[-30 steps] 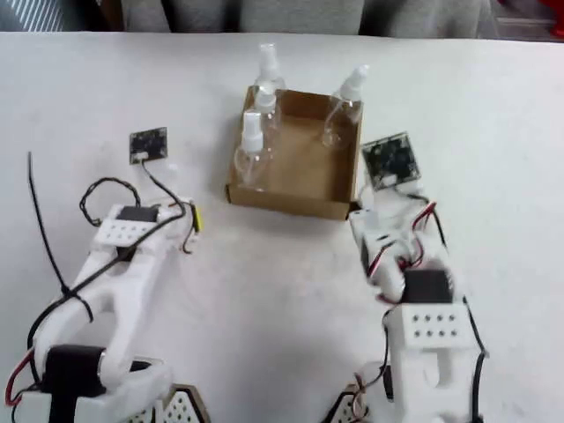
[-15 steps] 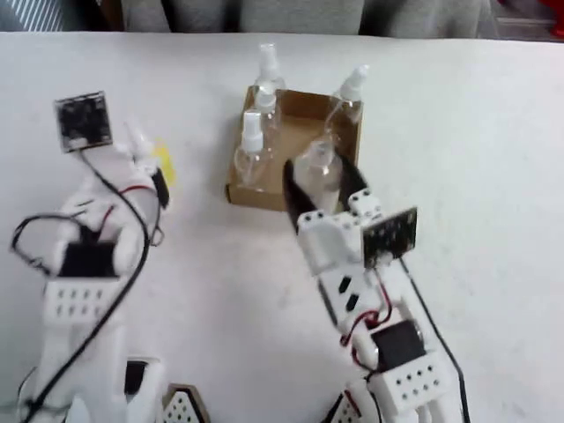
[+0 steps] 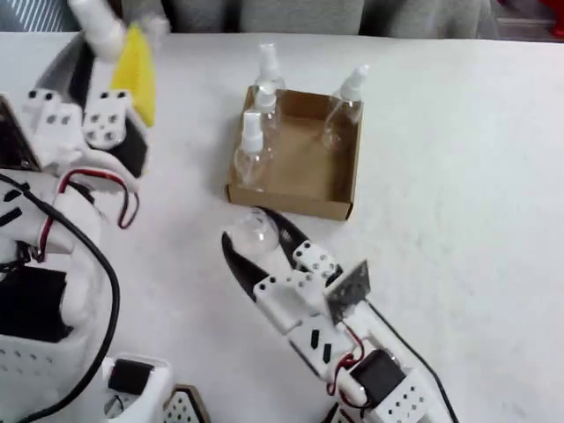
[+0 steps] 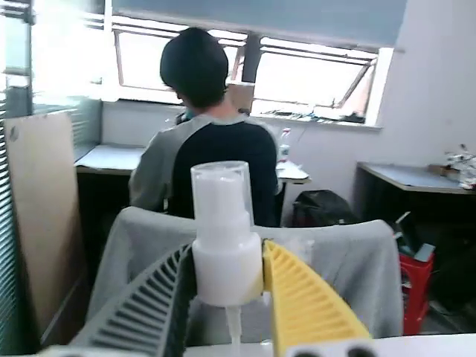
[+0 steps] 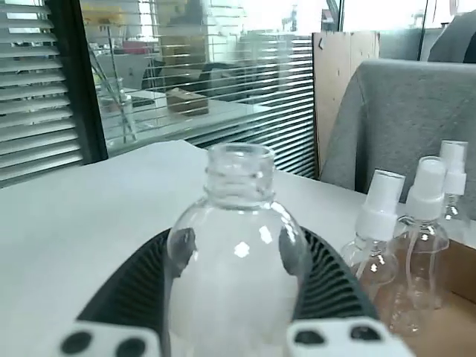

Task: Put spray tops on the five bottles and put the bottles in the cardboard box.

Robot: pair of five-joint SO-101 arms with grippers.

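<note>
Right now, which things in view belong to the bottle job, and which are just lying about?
Part of the job:
spray top, held in the left pincer
open bottle, held in the right pincer
four capped bottles
cardboard box

Just lying about:
grey chair back
window blinds

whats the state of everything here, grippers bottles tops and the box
left gripper: shut on the spray top
spray top: loose, on no bottle, held between the fingers
right gripper: shut on the open bottle
open bottle: no top on, held in front of the box
capped bottles: four, spray tops on, upright, at the box
cardboard box: open at the top, near half of its floor bare
</note>
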